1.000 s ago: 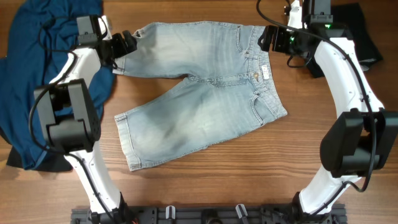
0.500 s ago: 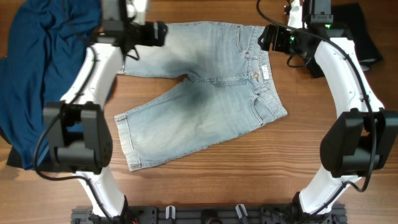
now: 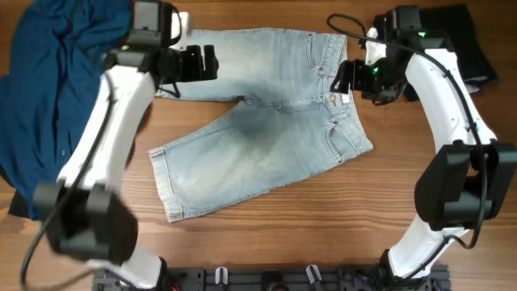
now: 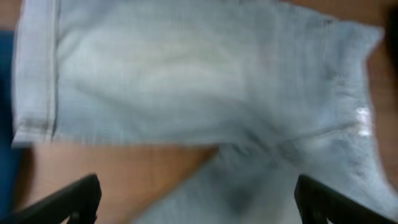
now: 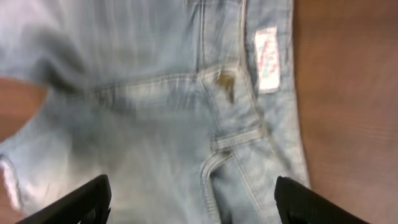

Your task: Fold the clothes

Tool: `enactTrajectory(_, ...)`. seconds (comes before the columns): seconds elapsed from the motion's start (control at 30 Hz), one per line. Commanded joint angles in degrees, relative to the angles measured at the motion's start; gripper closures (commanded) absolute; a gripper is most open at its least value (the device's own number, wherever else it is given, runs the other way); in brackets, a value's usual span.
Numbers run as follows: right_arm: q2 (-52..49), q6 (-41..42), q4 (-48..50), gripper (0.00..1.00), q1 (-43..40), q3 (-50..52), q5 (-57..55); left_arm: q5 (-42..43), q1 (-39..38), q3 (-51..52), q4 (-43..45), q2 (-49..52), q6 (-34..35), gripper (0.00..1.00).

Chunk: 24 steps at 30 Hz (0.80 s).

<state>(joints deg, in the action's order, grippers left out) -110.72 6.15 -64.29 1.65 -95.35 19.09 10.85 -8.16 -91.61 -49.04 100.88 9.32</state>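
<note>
Jeans (image 3: 258,121) lie spread flat on the wooden tabletop (image 3: 323,234), roughly mid-scene. The waistband (image 3: 335,56) is toward the right and both legs run left. One leg runs along the far edge; the other angles down toward the near left. Left hand (image 3: 212,63) is over the far leg, near its hem end. In the left wrist view its fingertips (image 4: 68,202) sit at the two lower corners, spread wide, with nothing between them, only blurred denim and a wedge of bare wood at the crotch below. Right hand (image 3: 343,78) is over the waistband end. In the right wrist view its fingertips (image 5: 74,199) are likewise spread wide and empty. Beneath are the metal button (image 5: 224,78), the white tag (image 5: 267,59) and a pocket seam. Neither hand touches the cloth. A dark blue shirt (image 3: 48,81) is heaped at far left, its edge just beside the far leg's hem. A black garment (image 3: 464,40) lies at the far right corner, apart from the jeans.
</note>
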Motion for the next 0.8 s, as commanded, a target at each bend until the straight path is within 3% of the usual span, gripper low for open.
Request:
enactTrajectory(0.0,8.20,2.16,-3.80,0.16,0.22,0.22,-0.68,-1.64,0.15,-0.55,-9.20,-10.10,11.23,0.00)
enactTrajectory(0.17,18.21,13.68,-11.10,0.08,0.22,0.22,-13.62,-12.26,-0.42,-0.33,-25.64,-14.91,24.74,0.00)
enactTrajectory(0.37,21.77,21.84,-17.42,0.00,0.22,0.63,-18.49,-12.70,-1.51,5.07,-35.32,-15.41,45.99,0.00)
enactTrajectory(0.53,21.75,23.02,-14.56,0.01,0.22,7.39,-18.86,-12.20,-7.21,17.51,-34.23,-15.91,60.41,0.05)
enactTrajectory(0.77,21.75,22.05,-6.08,0.01,0.22,19.76,-14.05,-6.25,-16.57,34.32,-21.35,-15.93,62.53,0.05)
